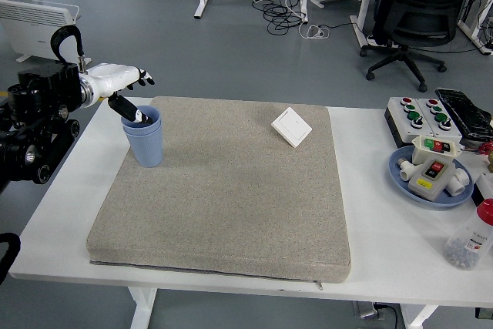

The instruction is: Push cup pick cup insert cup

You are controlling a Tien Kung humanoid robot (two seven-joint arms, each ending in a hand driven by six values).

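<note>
Two blue cups (145,138) stand nested as one stack at the grey mat's (231,190) far left corner, the inner cup's rim just above the outer's. My left hand (127,90) hovers just above and left of the stack with its white fingers (132,76) spread. Its black thumb points down at the inner cup's rim, and nothing is held. My right arm is out of view.
A white switch plate (291,126) lies on the mat's far side. At the table's right stand a button box (417,115), a blue dish of parts (431,175), a black device (466,112) and a bottle (470,238).
</note>
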